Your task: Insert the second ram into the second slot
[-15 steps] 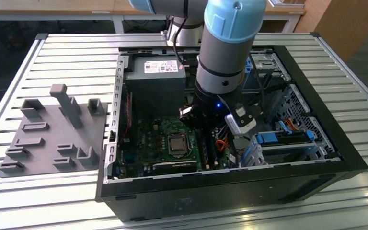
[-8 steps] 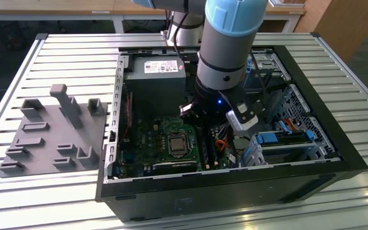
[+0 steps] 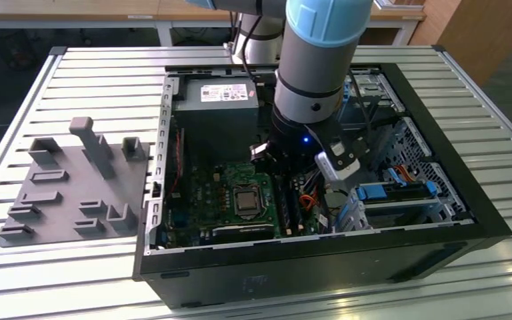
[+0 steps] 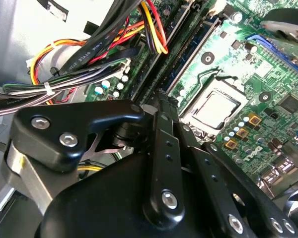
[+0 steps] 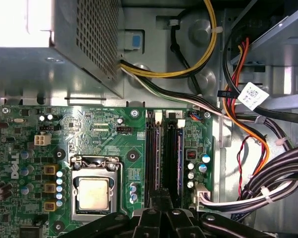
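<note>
The gripper hangs low over the motherboard's memory slots, near the processor socket, with its jaws shut on nothing.

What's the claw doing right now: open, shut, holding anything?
Claw: down over the RAM slots on the motherboard; it is shut and holding nothing.

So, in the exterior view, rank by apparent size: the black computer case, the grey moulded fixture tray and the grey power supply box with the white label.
1. Black computer case, clearly largest.
2. Grey moulded fixture tray.
3. Grey power supply box; the arm hides part of it and it sits farther back, so the gap to the tray is unsure.
</note>
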`<state>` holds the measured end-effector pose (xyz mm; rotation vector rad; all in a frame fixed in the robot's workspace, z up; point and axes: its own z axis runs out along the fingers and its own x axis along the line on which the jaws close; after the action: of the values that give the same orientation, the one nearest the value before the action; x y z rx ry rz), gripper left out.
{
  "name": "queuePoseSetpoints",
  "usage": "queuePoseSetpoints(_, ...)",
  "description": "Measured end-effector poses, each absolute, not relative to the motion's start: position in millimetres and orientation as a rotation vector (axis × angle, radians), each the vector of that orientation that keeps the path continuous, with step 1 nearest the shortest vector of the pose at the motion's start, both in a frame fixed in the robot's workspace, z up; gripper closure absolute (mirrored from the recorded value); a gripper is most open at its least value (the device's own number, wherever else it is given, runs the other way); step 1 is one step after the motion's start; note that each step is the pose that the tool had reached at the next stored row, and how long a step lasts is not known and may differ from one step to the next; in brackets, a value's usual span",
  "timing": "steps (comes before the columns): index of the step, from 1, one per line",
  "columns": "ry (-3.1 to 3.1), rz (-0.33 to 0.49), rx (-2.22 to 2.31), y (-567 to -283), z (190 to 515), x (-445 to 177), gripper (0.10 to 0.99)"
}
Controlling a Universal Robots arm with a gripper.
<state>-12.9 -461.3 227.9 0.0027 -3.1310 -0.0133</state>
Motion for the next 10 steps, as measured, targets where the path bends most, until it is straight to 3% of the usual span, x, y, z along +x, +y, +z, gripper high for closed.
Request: queuePoseSetpoints(10, -3.131, -0.013, 0.003, -461.3, 221.3, -12.9, 0.98)
